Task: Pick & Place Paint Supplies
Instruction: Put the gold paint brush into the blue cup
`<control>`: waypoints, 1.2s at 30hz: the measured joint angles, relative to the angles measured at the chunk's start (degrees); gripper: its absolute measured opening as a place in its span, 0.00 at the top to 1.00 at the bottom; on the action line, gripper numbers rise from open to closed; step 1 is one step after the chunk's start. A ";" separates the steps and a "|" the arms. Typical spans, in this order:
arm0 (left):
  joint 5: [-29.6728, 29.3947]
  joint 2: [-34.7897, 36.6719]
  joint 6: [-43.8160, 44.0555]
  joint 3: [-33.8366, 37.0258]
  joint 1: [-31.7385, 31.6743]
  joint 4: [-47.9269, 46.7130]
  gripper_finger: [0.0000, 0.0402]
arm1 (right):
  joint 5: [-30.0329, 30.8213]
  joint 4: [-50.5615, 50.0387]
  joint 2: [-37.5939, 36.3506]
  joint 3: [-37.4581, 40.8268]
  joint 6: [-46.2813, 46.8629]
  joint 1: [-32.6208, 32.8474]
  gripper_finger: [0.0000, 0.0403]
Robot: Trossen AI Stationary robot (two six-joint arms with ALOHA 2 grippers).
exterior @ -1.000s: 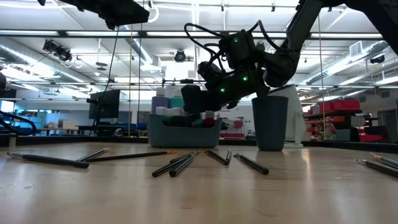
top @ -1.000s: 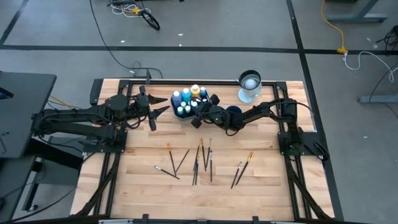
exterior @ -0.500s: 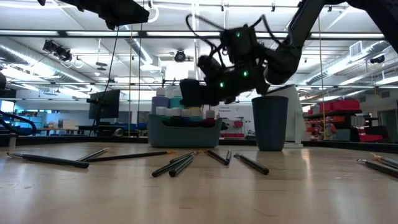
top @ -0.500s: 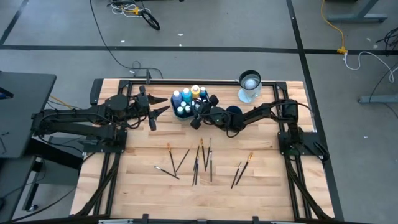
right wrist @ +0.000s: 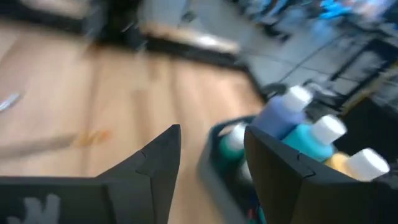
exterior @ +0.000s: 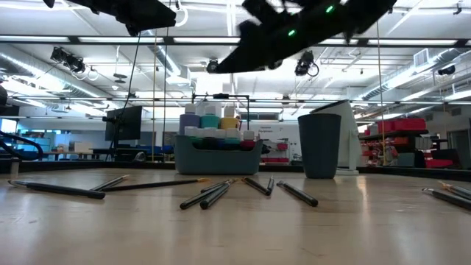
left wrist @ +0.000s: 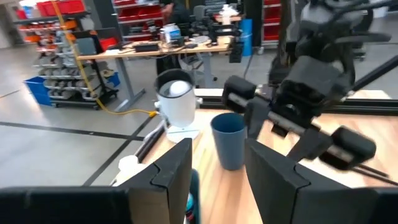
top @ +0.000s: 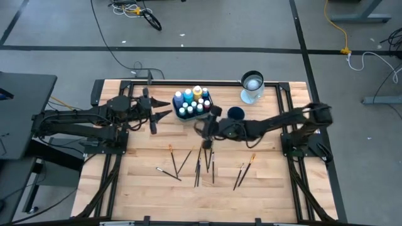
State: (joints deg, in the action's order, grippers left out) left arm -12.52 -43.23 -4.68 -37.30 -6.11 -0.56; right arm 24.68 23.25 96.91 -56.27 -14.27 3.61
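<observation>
A: How far along can the work be judged to be?

B: The paint bottles (top: 193, 102) are seen packed upright inside the teal tray (exterior: 218, 157), so that part is judged done. The brushes (top: 202, 162) are still scattered on the wooden table (top: 138, 176), well in front of the tray; none is seen put away. The dark blue cup (top: 235, 113), just beside the tray, is judged the likely place for them, though that cannot be confirmed.

A: How many of each are counted?

B: About nine bottle tops are made out in the tray from above, in blue, teal, yellow and white; an exact count cannot be given, since they crowd together. Roughly nine or ten brushes are counted: a group in front of the tray and a pair farther off, towards the right arm's side. One tray and one cup are seen, plus a white object (top: 252, 83) behind the cup.

A: And the grippers?

B: The right gripper (top: 206, 130) is held in the air between the tray and the brushes, its fingers spread apart, with nothing between them. The left gripper (top: 164, 107) is parked just beside the tray, fingers also apart and empty.
</observation>
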 joint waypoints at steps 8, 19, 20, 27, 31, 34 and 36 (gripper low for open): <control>1.75 0.00 2.41 0.00 -0.02 0.27 0.62 | -13.17 -37.52 -12.24 0.00 4.18 5.15 0.55; 1.66 -0.38 2.49 0.00 -0.02 1.45 0.62 | -22.76 -77.92 -14.36 0.11 15.33 8.26 0.55; 1.67 -0.41 2.50 0.02 0.00 1.17 0.62 | -22.77 -80.23 -14.31 0.29 15.33 8.67 0.55; 1.67 -1.01 2.40 0.02 -0.01 1.93 0.62 | -23.29 -77.67 -14.31 6.32 14.10 10.38 0.55; 1.65 -1.23 2.35 0.02 -0.02 1.68 0.62 | -24.27 -74.68 -14.28 9.54 11.29 10.76 0.55; 1.65 -1.18 2.33 0.02 -0.01 1.84 0.62 | -24.26 -72.36 -14.28 11.80 9.11 10.76 0.55; 1.65 -1.29 2.33 0.02 -0.02 1.87 0.62 | -24.27 -71.35 -14.28 13.24 8.41 10.76 0.55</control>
State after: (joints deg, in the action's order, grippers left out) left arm -10.87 -44.51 -2.35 -37.28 -6.12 1.31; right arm 0.40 -48.09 82.63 -43.03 -5.87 14.37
